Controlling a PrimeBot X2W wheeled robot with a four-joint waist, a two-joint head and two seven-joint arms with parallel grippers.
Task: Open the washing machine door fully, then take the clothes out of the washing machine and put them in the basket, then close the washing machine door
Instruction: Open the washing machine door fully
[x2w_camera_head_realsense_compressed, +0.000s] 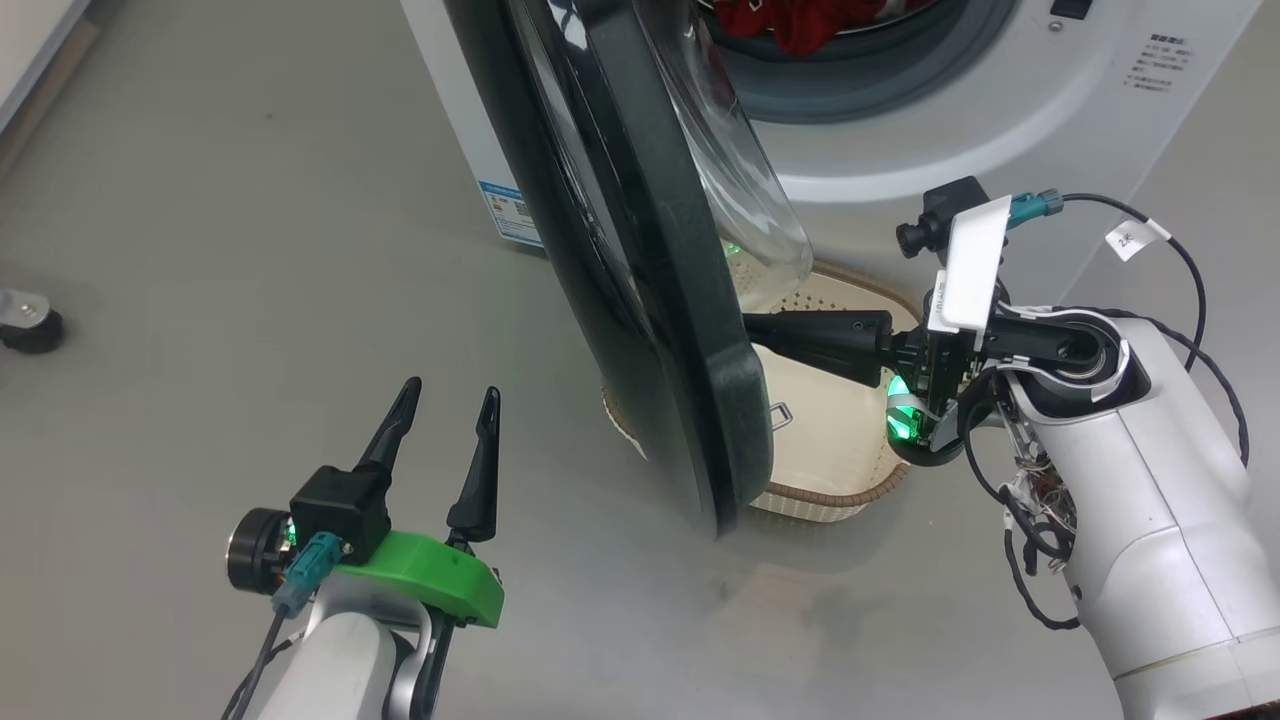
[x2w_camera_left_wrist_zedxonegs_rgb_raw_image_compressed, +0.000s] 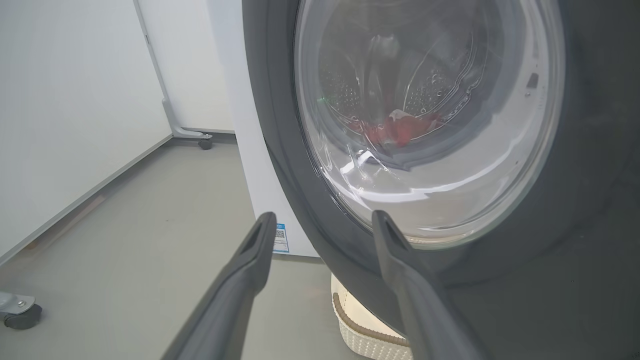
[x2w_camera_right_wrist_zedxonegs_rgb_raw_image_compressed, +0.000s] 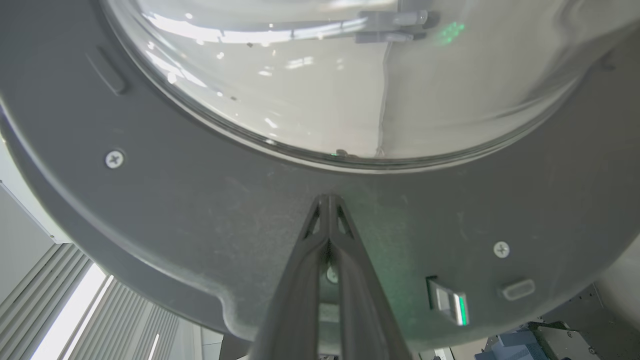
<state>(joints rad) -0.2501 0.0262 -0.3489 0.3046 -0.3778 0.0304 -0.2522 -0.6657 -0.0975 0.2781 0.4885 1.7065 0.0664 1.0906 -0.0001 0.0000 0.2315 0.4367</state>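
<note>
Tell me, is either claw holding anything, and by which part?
Nothing is held. The right gripper is shut, tips against the inner rim of the washing machine door; the left gripper is open, empty.

**Right hand closed, tips against inner face of door**

The right hand (x2w_camera_right_wrist_zedxonegs_rgb_raw_image_compressed: 328, 202) rises from the bottom edge with its two dark fingers (x2w_camera_right_wrist_zedxonegs_rgb_raw_image_compressed: 305, 280) pressed together and no gap between them. The tips meet the dark grey inner rim of the washing machine door (x2w_camera_right_wrist_zedxonegs_rgb_raw_image_compressed: 190, 200), just below the edge of the clear glass bowl (x2w_camera_right_wrist_zedxonegs_rgb_raw_image_compressed: 320, 90). Whether the tips press on the rim or only touch it cannot be judged.

On the rim there is one cross-head screw (x2w_camera_right_wrist_zedxonegs_rgb_raw_image_compressed: 114, 159) to the left and a second screw (x2w_camera_right_wrist_zedxonegs_rgb_raw_image_compressed: 501, 249) to the right. A metal latch (x2w_camera_right_wrist_zedxonegs_rgb_raw_image_compressed: 446, 304) lies beside the fingers on the right, tinged with green light. Pale vertical slats (x2w_camera_right_wrist_zedxonegs_rgb_raw_image_compressed: 100, 315) show past the rim at lower left.
</note>
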